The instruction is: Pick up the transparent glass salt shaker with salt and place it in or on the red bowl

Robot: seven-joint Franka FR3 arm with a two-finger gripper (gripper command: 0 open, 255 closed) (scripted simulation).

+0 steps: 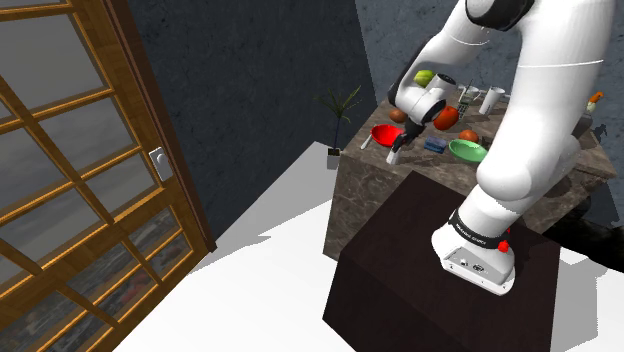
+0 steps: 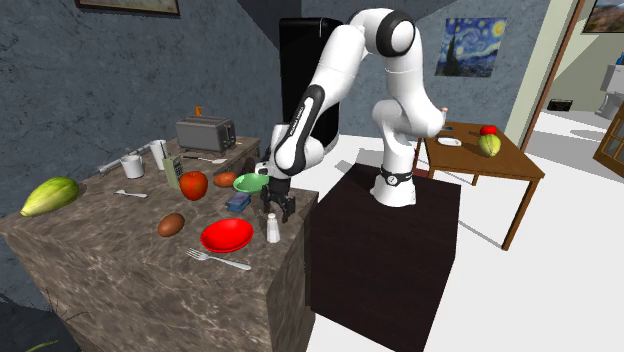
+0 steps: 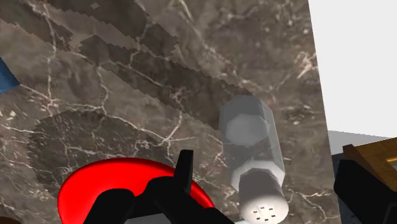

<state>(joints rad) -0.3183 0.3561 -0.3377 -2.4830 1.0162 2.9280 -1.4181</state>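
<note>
Salt shaker [image 2: 272, 229] stands near counter [image 2: 105, 228] edge, beside red bowl [image 2: 226, 236].

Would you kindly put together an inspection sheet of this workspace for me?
Surface: dark veined marble counter.
Job's things: salt shaker upright beside the red bowl, apart from it.
Clutter: fork, red fruit, green plate, toaster, mug, green-yellow fruit.
Grippers: gripper open, just above the salt shaker, not holding it.
Cables: nothing seen.
Surroundings: wooden glazed door, potted plant, side table.
</note>
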